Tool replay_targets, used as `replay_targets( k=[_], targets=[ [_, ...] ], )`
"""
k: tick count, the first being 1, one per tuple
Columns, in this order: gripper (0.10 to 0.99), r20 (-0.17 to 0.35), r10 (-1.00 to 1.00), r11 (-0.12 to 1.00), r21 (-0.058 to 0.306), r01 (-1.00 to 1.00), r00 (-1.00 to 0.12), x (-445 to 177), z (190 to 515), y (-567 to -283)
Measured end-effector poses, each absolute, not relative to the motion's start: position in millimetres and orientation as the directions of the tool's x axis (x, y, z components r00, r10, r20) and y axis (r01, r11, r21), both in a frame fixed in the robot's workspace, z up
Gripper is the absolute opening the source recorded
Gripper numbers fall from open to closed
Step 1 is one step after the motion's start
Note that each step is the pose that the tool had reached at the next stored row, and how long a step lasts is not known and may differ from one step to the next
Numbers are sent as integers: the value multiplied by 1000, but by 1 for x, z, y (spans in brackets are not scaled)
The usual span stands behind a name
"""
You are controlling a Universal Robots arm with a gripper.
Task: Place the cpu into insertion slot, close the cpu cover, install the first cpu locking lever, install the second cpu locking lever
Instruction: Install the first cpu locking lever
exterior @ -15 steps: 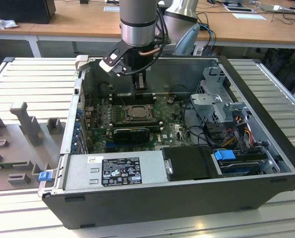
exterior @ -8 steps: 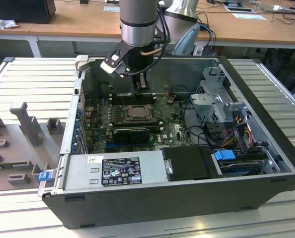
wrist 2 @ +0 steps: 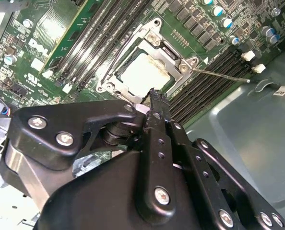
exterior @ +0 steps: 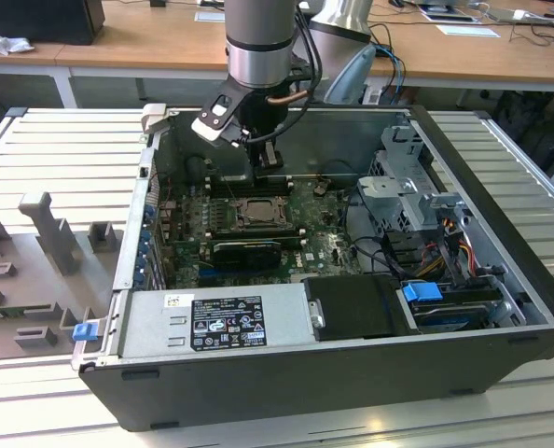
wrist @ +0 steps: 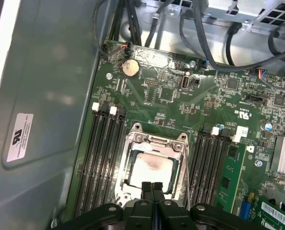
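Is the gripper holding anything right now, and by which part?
Nothing: the gripper is shut and empty, with its fingertips at the edge of the cpu cover.

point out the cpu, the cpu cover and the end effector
cpu (wrist: 152, 168), first wrist view, middle of its pale top
cpu cover (wrist: 157, 140), first wrist view, silvery frame bar
end effector (wrist: 152, 185), first wrist view, between its fingertips

The cpu (wrist: 151, 170) lies framed by the cpu cover (wrist: 155, 141), memory slots (wrist: 98, 158) on both sides.

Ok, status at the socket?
Gripper shut, tips at cpu's edge. Cpu seated, cover down around it. One lever sticks out sideways, looks unlatched.
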State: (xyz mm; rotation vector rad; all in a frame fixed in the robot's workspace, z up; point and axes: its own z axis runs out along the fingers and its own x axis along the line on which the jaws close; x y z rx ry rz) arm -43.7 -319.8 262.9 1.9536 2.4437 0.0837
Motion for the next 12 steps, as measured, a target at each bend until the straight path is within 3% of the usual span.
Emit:
replay_targets(
  k=[6,12],
  targets=[
    [106,21,954,296,48,954,-298,-44,263,-320],
    [106,20,894,446,48,894,-447,-44,263,-320]
  ],
)
